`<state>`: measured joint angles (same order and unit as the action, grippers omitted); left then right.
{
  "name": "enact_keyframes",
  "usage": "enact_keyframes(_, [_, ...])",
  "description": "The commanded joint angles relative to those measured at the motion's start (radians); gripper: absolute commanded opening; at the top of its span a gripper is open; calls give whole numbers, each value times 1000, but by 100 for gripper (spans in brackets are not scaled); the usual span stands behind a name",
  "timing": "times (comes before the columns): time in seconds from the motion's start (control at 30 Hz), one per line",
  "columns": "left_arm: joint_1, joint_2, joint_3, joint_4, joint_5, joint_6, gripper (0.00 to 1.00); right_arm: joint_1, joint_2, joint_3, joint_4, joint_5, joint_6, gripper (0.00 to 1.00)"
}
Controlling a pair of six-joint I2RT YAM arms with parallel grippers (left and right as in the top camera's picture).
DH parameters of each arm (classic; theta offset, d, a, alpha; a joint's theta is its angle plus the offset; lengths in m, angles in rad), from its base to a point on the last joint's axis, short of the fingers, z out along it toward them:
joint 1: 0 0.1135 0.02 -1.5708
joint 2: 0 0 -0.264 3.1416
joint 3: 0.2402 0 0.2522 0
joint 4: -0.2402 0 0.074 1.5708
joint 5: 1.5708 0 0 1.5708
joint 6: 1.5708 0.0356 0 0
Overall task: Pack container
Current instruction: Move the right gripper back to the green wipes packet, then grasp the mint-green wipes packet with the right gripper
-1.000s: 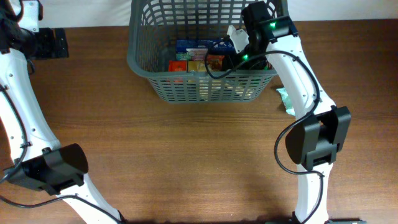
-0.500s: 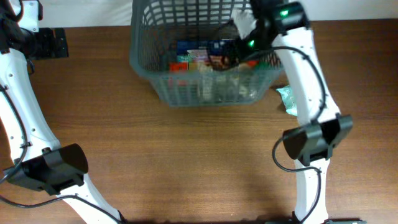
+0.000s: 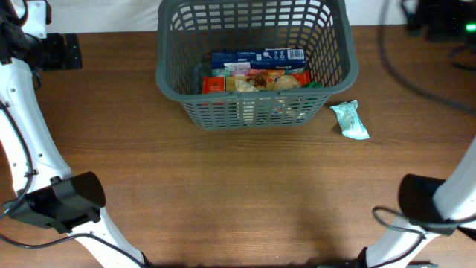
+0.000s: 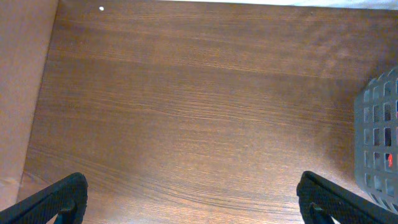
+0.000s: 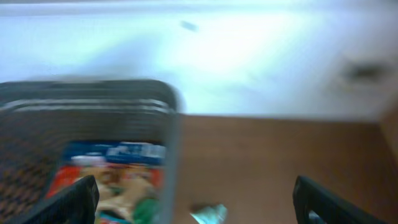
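The dark grey basket (image 3: 253,113) stands at the back middle of the table. It holds a blue box (image 3: 256,56) and several red, orange and green packets (image 3: 260,79). A teal packet (image 3: 349,120) lies on the table just right of the basket. My right gripper (image 5: 199,208) is open and empty, high above the table right of the basket's rim (image 5: 168,118), with the teal packet (image 5: 210,214) below it. My left gripper (image 4: 196,208) is open and empty over bare wood, left of the basket's wall (image 4: 379,143).
The right arm's dark wrist (image 3: 439,18) is at the back right corner, and its base link (image 3: 424,201) is at the front right. The left arm (image 3: 22,134) runs along the left side. A white wall lies behind the table.
My right arm has pulled up out of the basket and swung away to the back right corner, uncovering the basket's contents. The left arm has not moved.
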<state>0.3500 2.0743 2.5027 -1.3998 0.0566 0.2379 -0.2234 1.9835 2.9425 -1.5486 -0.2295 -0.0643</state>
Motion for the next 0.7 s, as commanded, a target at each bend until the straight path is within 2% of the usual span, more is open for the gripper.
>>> enact_keyframes(0.0, [3, 7, 2, -1, 11, -17, 99, -130, 70, -170, 14, -2, 90, 93])
enact_keyframes(0.13, [3, 7, 2, -1, 11, -17, 99, -221, 71, -499, 120, -84, 106, 91])
enact_keyframes(0.33, [3, 7, 2, -1, 11, -17, 99, -204, 71, -937, 313, -189, 56, 93])
enact_keyframes(0.5, [3, 7, 2, -1, 11, -17, 99, -132, 71, -1176, 441, -186, 3, 90])
enact_keyframes(0.67, [3, 7, 2, -1, 11, -17, 99, -55, 72, -1314, 544, -127, -48, 88])
